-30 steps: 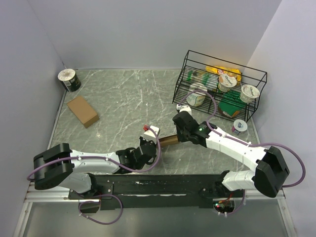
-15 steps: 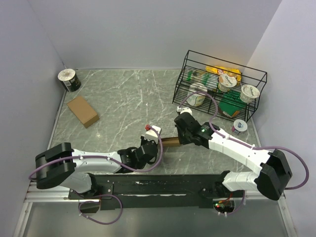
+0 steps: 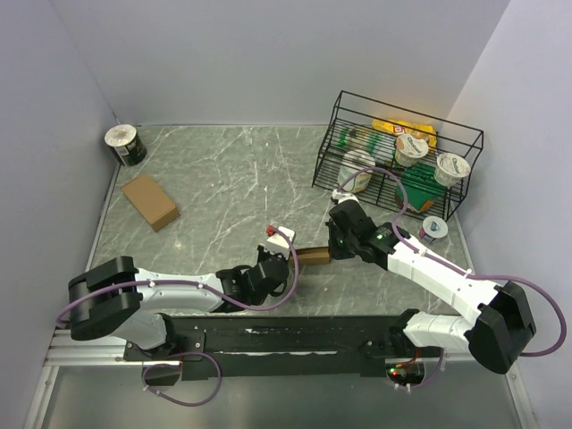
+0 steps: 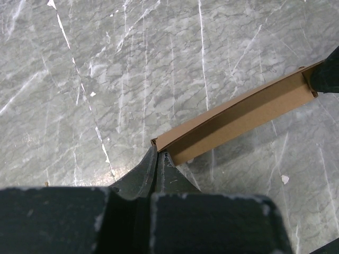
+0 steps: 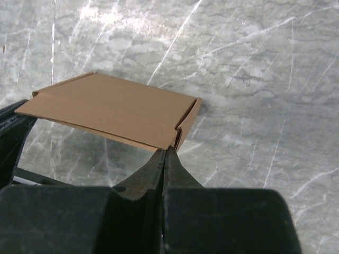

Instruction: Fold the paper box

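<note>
Paper box (image 3: 313, 257) is seen at the near middle of the marble desk (image 3: 223, 179), plain brown, spanned between both arms; left jaws are pinched on one end's edge; right jaws are pinched on the opposite corner; labels on cups (image 3: 412, 147) in the wire basket (image 3: 411, 113) are too small to be read.

White arms (image 3: 438, 277), black joints (image 3: 500, 326), looping purple cables (image 3: 291, 277).

Grey-green marbled tabletop (image 3: 223, 179) veined white; plain pale lilac walls (image 3: 268, 54) enclose it on three sides.
</note>
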Available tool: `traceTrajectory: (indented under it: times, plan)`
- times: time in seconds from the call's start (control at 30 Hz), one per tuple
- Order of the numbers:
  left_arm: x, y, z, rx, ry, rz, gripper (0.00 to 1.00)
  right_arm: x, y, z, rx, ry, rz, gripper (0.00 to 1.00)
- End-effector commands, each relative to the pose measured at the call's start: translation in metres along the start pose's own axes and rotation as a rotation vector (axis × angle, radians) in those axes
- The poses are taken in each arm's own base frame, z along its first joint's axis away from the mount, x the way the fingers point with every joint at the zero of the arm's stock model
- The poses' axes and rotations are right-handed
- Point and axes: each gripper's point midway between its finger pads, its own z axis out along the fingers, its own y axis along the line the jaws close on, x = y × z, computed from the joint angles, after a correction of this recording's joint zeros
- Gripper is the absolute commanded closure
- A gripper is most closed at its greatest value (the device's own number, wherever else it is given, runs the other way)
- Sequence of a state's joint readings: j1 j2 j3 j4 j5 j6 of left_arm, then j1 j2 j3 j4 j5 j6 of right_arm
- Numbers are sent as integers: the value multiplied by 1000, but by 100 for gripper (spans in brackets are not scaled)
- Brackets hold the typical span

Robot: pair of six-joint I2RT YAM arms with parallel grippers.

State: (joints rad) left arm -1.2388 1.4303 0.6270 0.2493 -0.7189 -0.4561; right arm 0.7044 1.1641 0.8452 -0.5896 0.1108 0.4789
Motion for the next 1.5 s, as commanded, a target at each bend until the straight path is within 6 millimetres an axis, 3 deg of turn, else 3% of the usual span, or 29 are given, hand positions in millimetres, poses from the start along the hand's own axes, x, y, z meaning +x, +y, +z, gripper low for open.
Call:
traceTrajectory:
  times: [0.0,0.37,0.77,1.07,1.27,1.47]
  plan:
    - [94,1,-18,108,319,179,99,-17,35,-6,-165,-59,31,100]
    - [92,2,-18,91,324,165,99,1,3,-4,-4,14,-37,100]
    - [91,3,-19,86,324,157,99,26,6,13,12,72,-45,100]
    - [85,3,-17,91,318,132,99,49,-6,25,91,121,-63,100]
    - [83,7,-17,90,316,133,99,47,-3,20,68,89,-47,100]
    - [83,9,-16,92,324,128,99,48,-18,11,131,94,-68,100]
